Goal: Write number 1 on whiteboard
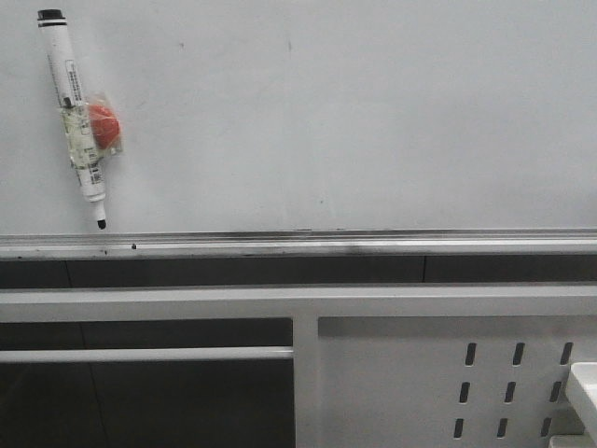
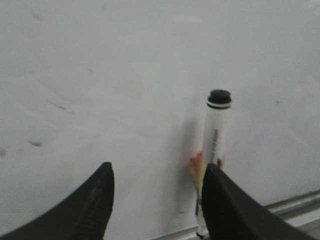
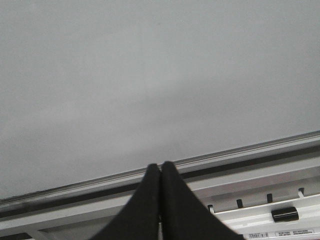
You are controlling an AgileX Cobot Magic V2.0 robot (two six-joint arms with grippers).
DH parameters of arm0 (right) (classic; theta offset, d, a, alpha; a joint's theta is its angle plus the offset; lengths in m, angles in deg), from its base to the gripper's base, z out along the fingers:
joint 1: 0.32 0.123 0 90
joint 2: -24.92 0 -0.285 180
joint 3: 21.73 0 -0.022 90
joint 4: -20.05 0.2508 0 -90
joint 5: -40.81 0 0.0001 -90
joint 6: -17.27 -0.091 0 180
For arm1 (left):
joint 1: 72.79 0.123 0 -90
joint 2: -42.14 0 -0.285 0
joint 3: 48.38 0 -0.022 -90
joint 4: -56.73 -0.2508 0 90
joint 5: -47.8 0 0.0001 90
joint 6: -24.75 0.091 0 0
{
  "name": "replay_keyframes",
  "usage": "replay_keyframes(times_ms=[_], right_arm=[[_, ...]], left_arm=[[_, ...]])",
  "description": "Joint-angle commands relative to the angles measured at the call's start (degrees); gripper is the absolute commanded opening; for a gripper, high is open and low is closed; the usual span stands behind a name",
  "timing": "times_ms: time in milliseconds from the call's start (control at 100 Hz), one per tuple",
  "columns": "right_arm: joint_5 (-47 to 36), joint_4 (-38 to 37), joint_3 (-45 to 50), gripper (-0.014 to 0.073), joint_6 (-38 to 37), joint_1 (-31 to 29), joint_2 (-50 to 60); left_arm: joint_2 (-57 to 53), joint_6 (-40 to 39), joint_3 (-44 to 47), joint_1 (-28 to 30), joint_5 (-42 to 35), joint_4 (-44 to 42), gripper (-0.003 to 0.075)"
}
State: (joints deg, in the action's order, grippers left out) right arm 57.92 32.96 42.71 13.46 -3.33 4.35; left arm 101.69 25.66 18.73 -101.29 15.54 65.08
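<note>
Left gripper (image 2: 157, 200) hovering open in front of a marker pen (image 2: 216, 145) on the whiteboard (image 2: 125, 75).

Two dark fingers (image 2: 95, 205) are standing well apart, nothing between them. The white marker pen, black-capped end uppermost, is sitting upright against the pale board, its lower part hiding behind one finger, with something orange-red showing at its side. A few faint dark smudges are marking the board, and a silver ledge (image 2: 295, 205) is running along its lower edge.

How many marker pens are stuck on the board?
1. The marker pen hangs on the whiteboard at its left side, tip down just above the ledge. No other shows.
</note>
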Motion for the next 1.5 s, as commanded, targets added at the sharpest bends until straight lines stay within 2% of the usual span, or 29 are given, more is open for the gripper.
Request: replay_keyframes(times_ms=[0,130,260,410,570,1060,1130,1180,1220,1250,1370,1490], right_arm=[[-3.5,0.3,-2.1,-0.0069,0.3,0.0,-1.0],[-3.5,0.3,-2.1,-0.0069,0.3,0.0,-1.0],[-3.5,0.3,-2.1,-0.0069,0.3,0.0,-1.0],[-3.5,0.3,-2.1,-0.0069,0.3,0.0,-1.0],[-3.5,0.3,-2.1,-0.0069,0.3,0.0,-1.0],[-3.5,0.3,-2.1,-0.0069,0.3,0.0,-1.0],[-3.5,0.3,-2.1,-0.0069,0.3,0.0,-1.0],[-3.5,0.3,-2.1,-0.0069,0.3,0.0,-1.0],[-3.4,0.3,-2.3,-0.0069,0.3,0.0,-1.0],[-2.8,0.3,-2.6,-0.0069,0.3,0.0,-1.0],[1.4,0.3,-4.8,-0.0069,0.4,0.4,-1.2],[2.6,0.3,-5.1,-0.0069,1.0,6.6,-1.8]], left_arm=[[5.1,-1.6,0.9,-3.6,-14.4,2.8,0.0369],[14.7,-3.8,5.3,-7.3,-34.5,4.7,0.0370],[24.7,-8.6,6.5,-9.3,-45.8,3.2,0.0369],[33.9,-16.5,4.5,-10.7,-45.8,2.8,0.0369],[37.1,-16.5,1.8,-10.8,-45.8,3.6,0.0369],[37.7,-16.2,-4.2,-10.8,-45.8,3.8,0.0367],[37.7,-16.2,-4.2,-10.8,-45.8,3.8,0.0299],[37.7,-16.2,-3.9,-10.8,-45.8,3.8,0.0183],[37.7,-16.2,-3.6,-10.8,-45.8,3.6,0.0038],[37.7,-16.1,-3.4,-10.8,-45.8,3.6,-0.0023],[37.7,-16.0,-2.3,-10.8,-45.7,3.2,-0.0020],[37.7,-13.6,-1.5,-10.8,-45.7,-1.4,-0.0020]])
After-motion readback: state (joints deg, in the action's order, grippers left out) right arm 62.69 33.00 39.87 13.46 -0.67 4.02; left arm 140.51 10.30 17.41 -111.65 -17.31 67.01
